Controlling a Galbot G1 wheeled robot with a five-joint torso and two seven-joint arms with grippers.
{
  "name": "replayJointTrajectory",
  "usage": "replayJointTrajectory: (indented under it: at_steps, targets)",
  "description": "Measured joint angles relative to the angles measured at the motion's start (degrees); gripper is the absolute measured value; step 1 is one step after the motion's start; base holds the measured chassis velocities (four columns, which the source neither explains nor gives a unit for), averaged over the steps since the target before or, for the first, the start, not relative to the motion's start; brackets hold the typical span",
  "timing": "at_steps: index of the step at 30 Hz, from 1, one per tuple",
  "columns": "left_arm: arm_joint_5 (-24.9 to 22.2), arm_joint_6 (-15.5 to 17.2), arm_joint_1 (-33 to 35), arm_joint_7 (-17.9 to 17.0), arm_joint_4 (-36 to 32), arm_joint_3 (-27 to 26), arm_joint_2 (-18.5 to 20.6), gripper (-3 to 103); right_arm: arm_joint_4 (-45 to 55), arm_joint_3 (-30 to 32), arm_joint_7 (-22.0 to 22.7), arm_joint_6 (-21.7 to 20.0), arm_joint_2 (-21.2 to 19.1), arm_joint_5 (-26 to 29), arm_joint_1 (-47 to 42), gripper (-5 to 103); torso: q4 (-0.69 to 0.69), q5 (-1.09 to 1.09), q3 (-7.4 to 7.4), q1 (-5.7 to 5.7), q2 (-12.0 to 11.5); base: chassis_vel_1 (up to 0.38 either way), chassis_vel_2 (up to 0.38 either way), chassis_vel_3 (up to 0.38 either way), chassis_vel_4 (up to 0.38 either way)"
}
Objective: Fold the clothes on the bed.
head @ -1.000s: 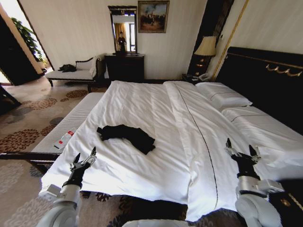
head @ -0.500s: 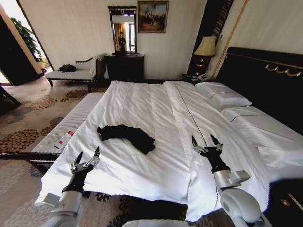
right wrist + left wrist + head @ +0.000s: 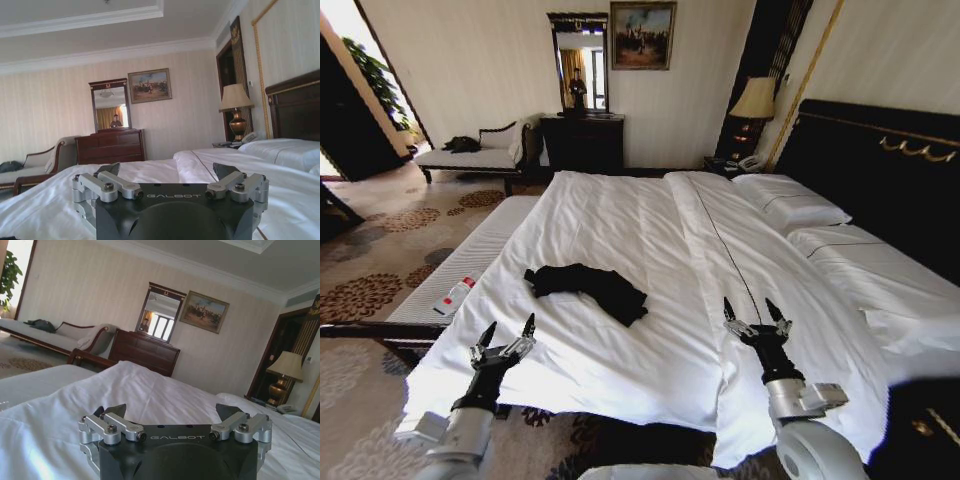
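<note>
A crumpled black piece of clothes [image 3: 588,286] lies on the white duvet of the bed [image 3: 650,230], left of the middle and towards the foot. My left gripper [image 3: 508,335] hovers open over the bed's near left corner, short of the clothes. My right gripper [image 3: 756,314] is open above the duvet, right of the clothes and near the dark seam line. From each wrist view, the left gripper [image 3: 170,412] and the right gripper [image 3: 167,170] show spread fingers with nothing between them.
A white bench [image 3: 460,270] with a small red-and-white object [image 3: 454,297] runs along the bed's left side. Pillows [image 3: 790,205] and a dark headboard [image 3: 880,160] are on the right. A chaise [image 3: 475,155], dresser [image 3: 582,140] and lamp [image 3: 754,100] stand by the far wall.
The right gripper swung left from the bed's right edge to over the duvet near the seam, then settled. The left gripper crept slightly right. The clothes have not moved.
</note>
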Motion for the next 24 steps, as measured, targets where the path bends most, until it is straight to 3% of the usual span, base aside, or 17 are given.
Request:
replayJointTrajectory:
  at_steps: [8, 19, 24]
  targets:
    - [-0.36, 1.48, -0.71, 2.2, -0.42, -0.5, 1.08, 100, -1.1, 0.23, -2.55, 2.07, 0.48, 0.04, -0.31, 100, 0.0, 0.0, 0.0, 0.0, 0.0, 0.0, 0.0, 0.0, 0.0]
    - [9.37, -0.23, -2.06, 2.25, 2.28, -1.46, 1.98, 100, -2.1, 1.45, -4.59, 4.2, 1.17, -2.94, -0.43, 100, 0.0, 0.0, 0.0, 0.0, 0.0, 0.0, 0.0, 0.0, 0.0]
    - [9.67, -0.21, -2.01, 2.11, 2.35, -1.39, 2.45, 100, -2.21, 1.85, -4.78, 4.36, 1.45, -4.39, -0.43, 100, 0.0, 0.0, 0.0, 0.0, 0.0, 0.0, 0.0, 0.0, 0.0]
